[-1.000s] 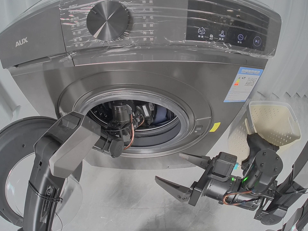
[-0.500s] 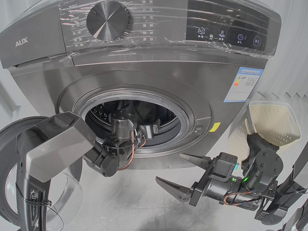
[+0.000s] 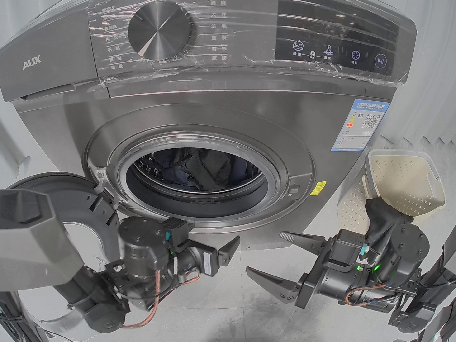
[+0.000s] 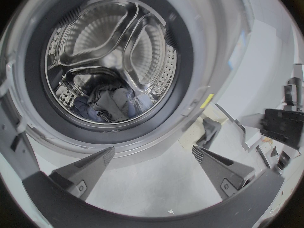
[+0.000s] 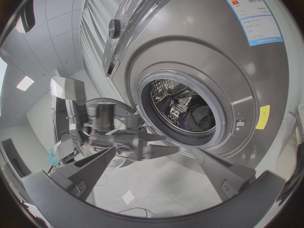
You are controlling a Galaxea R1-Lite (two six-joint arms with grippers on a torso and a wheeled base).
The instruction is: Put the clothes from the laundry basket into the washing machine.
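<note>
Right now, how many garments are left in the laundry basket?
1: a dark garment hangs at the lower rim of the laundry basket, just above the right arm. More may be hidden behind that arm.

The pale grey floor point(image 3: 223, 309) bears the washing machine point(image 3: 213, 105); the laundry basket point(image 3: 352, 210) stands just beside it.

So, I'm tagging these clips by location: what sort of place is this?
Likely a laundry area: a front-loading washing machine, a cream laundry basket beside it, clothes in its drum.
</note>
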